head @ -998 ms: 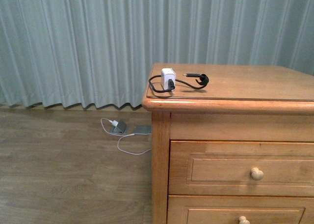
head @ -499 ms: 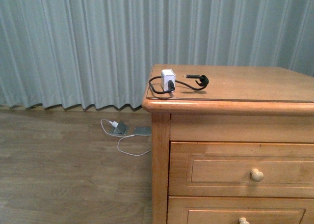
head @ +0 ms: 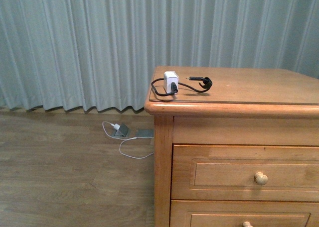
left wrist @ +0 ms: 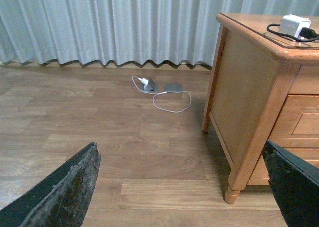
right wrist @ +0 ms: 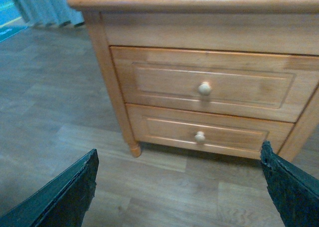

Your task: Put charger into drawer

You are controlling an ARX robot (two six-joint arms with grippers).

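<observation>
The charger (head: 171, 80), a small white cube with a looped black cable, lies on the dresser top near its left front corner; it also shows in the left wrist view (left wrist: 294, 25). The top drawer (head: 234, 173) is shut, with a round pale knob (head: 260, 178); it also shows in the right wrist view (right wrist: 209, 82). My left gripper (left wrist: 184, 187) is open and empty, held high, facing the floor left of the dresser. My right gripper (right wrist: 179, 187) is open and empty, held high, well back in front of the drawers. Neither arm shows in the front view.
A white-cabled charger with grey pads (head: 127, 132) lies on the wooden floor by the curtain, left of the dresser. A lower drawer (right wrist: 199, 132) with a like knob sits under the top one. The dresser leg (left wrist: 232, 192) stands well ahead of and below my left gripper.
The front view has shifted very slightly; the dresser and charger sit a few pixels lower in the picture. Nothing else has moved.
</observation>
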